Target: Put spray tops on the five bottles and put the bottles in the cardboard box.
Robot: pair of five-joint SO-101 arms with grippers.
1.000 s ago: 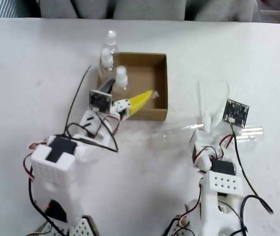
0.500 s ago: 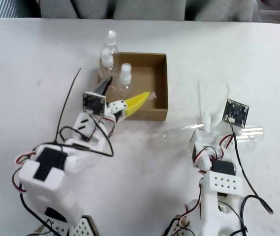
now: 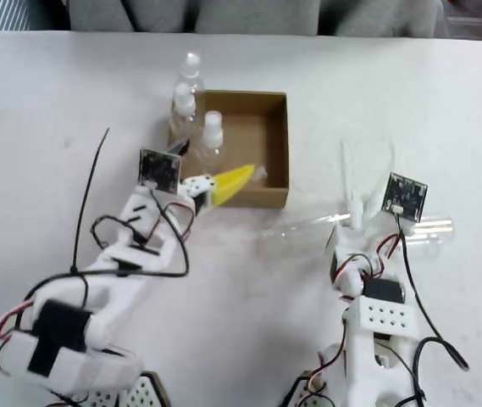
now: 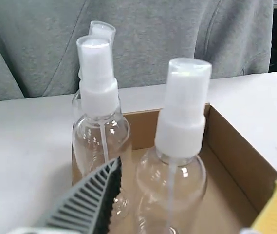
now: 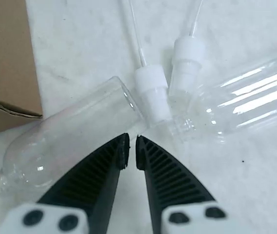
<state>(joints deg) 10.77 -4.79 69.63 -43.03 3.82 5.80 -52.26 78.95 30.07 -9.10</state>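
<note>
- Right of the cardboard box (image 3: 249,140): 2 uncapped bottles (image 5: 65,146) lying flat, 2 loose spray tops (image 5: 150,95) between.
- Inside: 3 capped bottles (image 4: 179,161), 2 of them in its far left corner.
- Right gripper (image 5: 132,146) nearly closed, left gripper (image 3: 219,159) wide; both empty.
- Judged light, slick, apt to roll; grip by neck.
- No legible print.

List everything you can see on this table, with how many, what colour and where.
cardboard box: one, brown, open, mid-table.
capped bottles: three, clear with white spray tops, upright; all inside the box, two in its far left corner.
uncapped bottles: two, clear, lying right of the box.
loose spray tops: two, white, between the lying bottles.
table: one, white.
left end effector: grey and yellow fingers, open, at the box's near left.
right end effector: black, shut, over the lying bottles.
</note>
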